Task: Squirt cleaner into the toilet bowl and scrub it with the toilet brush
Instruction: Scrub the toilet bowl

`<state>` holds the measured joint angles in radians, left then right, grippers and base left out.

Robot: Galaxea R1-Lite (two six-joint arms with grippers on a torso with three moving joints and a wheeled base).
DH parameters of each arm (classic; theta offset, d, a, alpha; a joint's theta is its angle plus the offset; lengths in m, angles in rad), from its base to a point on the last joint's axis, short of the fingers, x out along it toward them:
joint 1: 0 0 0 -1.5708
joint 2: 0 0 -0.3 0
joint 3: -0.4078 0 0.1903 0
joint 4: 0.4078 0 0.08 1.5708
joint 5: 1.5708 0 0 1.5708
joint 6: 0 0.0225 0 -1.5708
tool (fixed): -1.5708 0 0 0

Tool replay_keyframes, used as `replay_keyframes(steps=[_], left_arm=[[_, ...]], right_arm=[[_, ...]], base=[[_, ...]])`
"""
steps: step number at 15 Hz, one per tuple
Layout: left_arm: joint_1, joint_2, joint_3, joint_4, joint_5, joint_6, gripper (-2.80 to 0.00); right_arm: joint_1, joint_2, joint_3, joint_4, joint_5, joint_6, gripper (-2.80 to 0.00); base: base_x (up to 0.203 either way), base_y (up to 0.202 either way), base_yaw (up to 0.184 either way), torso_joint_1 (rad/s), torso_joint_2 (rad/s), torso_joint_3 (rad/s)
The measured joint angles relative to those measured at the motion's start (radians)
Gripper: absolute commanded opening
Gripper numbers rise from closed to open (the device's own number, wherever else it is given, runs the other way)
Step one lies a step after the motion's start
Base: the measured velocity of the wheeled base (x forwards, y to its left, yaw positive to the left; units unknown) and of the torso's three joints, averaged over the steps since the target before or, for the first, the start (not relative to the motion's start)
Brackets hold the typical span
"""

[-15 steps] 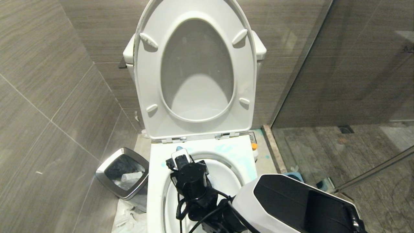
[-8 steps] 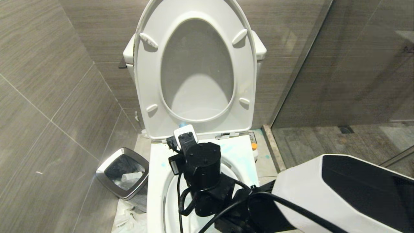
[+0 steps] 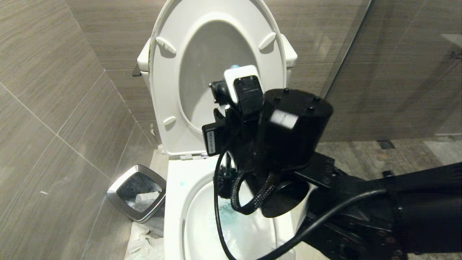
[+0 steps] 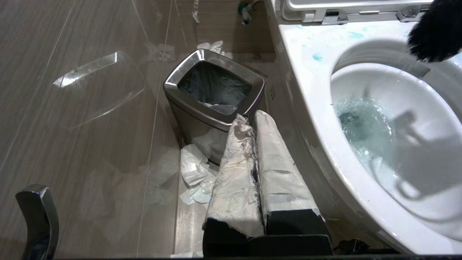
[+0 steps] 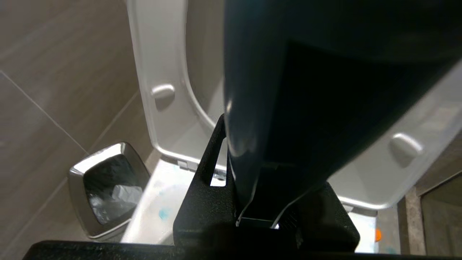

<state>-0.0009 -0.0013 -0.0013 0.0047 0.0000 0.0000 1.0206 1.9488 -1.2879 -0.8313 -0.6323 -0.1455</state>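
Observation:
The toilet bowl (image 3: 177, 202) (image 4: 314, 94) stands with its seat and lid (image 3: 166, 90) raised. Pale turquoise cleaner tints the water (image 3: 231, 216) (image 4: 361, 122) and dabs the rim (image 4: 317, 57). My right gripper (image 5: 260, 180) is shut on the toilet brush's dark teal handle (image 5: 252, 90), held high in front of the raised seat. The handle's pale end (image 3: 234, 66) pokes above the wrist. The black bristle head (image 3: 225, 177) (image 4: 436, 32) hangs just above the bowl's back rim. My left gripper (image 4: 252, 117), fingers wrapped in white tape, is shut on nothing and parked low beside the bowl.
A square steel waste bin (image 3: 115, 187) (image 4: 178, 70) stands on the floor left of the toilet, with crumpled paper (image 4: 195, 173) around it. Tiled walls close in at left and behind. A glass shower partition (image 3: 397, 72) runs along the right.
My right arm has risen from inside the bowl to in front of the raised seat, lifting the brush with it. The brush head is now out of the water. The left arm has kept still.

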Motion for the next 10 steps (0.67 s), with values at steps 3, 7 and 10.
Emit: replay_keyframes(steps=[3,7,10], left_arm=[[0.0,0.0,0.0,0.0,0.0,0.0,-2.8],[0.0,0.0,0.0,0.0,0.0,0.0,-2.8],[0.0,0.0,0.0,0.0,0.0,0.0,-2.8]], right_arm=[[0.042,-0.078,0.006,0.047,-0.003,0.001,-2.8],[0.072,-0.097,0.011,0.057,-0.002,-0.002,-2.8],[0.078,-0.097,0.014,0.071,0.003,-0.003,-2.8]], base=[[0.0,0.0,0.0,0.0,0.0,0.0],[0.0,0.0,0.0,0.0,0.0,0.0],[0.0,0.0,0.0,0.0,0.0,0.0]])
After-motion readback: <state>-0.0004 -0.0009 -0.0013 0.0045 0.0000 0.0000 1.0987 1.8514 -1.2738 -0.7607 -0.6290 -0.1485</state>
